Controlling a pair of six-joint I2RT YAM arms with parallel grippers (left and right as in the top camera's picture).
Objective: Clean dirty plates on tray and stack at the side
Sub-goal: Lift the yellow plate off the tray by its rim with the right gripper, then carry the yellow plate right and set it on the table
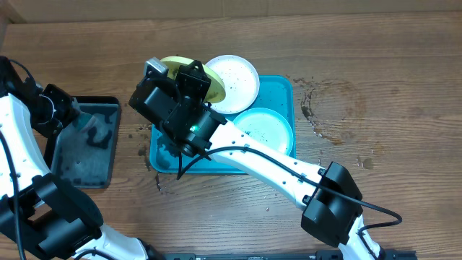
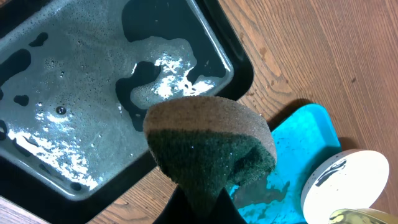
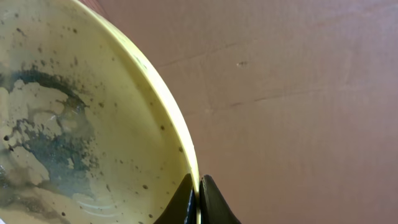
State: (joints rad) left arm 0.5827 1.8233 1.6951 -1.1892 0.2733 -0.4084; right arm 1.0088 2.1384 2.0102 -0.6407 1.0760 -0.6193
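We pinch the yellow plate (image 3: 81, 124) by its rim in the right hand (image 3: 198, 200), raised over the blue tray (image 1: 280, 90) mid-bench so its smears can be reached; the left hand (image 2: 202, 210) clamps the sponge (image 2: 208, 146) over the black tray (image 2: 239, 68) by the left edge

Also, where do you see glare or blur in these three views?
Left wrist: white glare patches on the water in the black tray, while the sponge is sharp. Right wrist: the yellow-green plate is evenly lit, without glare. Overhead: even light, sharp, no glare on the turquoise tray.
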